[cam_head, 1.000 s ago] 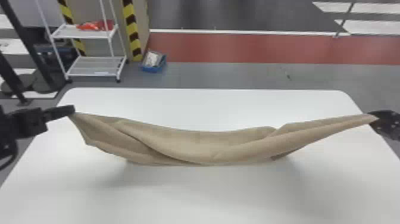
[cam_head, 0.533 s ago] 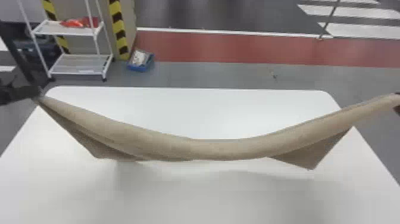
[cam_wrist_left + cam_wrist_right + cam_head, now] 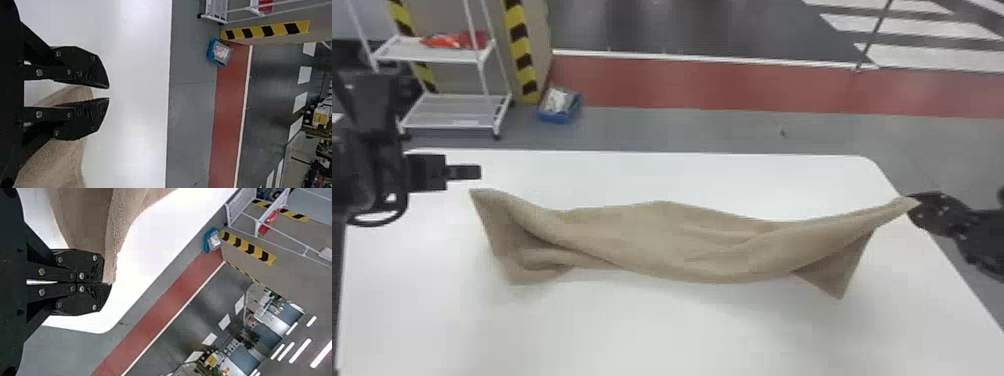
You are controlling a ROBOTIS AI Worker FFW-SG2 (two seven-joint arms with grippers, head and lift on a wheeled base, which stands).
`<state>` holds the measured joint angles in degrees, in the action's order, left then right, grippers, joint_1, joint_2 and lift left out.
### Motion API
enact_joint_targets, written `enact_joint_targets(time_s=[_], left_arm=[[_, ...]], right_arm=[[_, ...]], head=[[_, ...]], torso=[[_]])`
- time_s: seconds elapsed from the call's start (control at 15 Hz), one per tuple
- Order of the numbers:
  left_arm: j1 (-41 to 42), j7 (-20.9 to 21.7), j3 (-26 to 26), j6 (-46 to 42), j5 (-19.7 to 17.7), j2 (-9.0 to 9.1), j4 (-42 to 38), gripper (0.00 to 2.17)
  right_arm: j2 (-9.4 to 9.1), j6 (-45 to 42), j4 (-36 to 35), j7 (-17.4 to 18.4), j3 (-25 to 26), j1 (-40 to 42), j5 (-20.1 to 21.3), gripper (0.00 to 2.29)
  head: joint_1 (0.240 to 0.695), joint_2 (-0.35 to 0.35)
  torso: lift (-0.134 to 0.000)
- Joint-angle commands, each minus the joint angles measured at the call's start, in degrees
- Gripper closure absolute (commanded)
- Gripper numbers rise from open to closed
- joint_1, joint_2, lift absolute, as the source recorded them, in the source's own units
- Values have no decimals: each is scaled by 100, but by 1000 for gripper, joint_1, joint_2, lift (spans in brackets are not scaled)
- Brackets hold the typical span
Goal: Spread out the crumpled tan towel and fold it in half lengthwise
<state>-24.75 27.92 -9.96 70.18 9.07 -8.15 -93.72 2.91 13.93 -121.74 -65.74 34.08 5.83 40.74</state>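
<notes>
Head view: your left hand (image 3: 479, 172) is above the far left part of the white tabletop (image 3: 682, 330), apart from the tan towel (image 3: 657, 240). The towel's nearest corner stands up just beside that hand, a little closer to the robot. From there the cloth runs in a sagging, rumpled band to your right hand (image 3: 914, 204), with a loose corner drooping on the robot's side of it.

Left wrist view: your left hand is spread, with a gap at its tips. The towel shows beyond it—it looks unheld.

Right wrist view: your right hand is pressed together, pinching the towel's corner at its tips.

The step in hand seems to be spreading; the lengthwise fold looks unfinished. The next move probably calls for the left hand to take the corner beside it—then both to draw the cloth taut and lay it flat.
</notes>
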Motion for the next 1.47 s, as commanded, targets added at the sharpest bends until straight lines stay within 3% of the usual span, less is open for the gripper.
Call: enact_joint_targets(time_s=[0.0,0.27,0.4,0.6,0.87,1.0,1.4], left_arm=[[559,-85,-226,-166,-195,24,-647,-1],[1913,135,-894,-96,-652,-2,-2124,29],[2677,188,-955,-570,-836,24,-2484,26],[3530,530,-806,-2293,-968,165,-2493,83],[3732,645,-357,-3242,-942,226,-2238,154],[3750,653,-76,-4121,-722,226,-1860,164],[3820,1242,117,-4578,-406,209,-1394,205]], right_arm=[[8,45,133,18,-200,41,259,2020],[17,115,229,18,-235,41,330,2020],[17,80,317,53,-174,59,347,2020],[35,27,414,176,-42,226,374,2017],[-36,27,194,220,125,489,303,2017],[-71,9,45,220,204,647,286,2013],[-115,-8,9,220,257,744,250,2013]], head=[[695,-102],[695,-81],[695,-74],[695,-87],[695,-172],[695,-215],[695,-284]], torso=[[-124],[-124],[-124],[-124],[-124],[-124],[-124]])
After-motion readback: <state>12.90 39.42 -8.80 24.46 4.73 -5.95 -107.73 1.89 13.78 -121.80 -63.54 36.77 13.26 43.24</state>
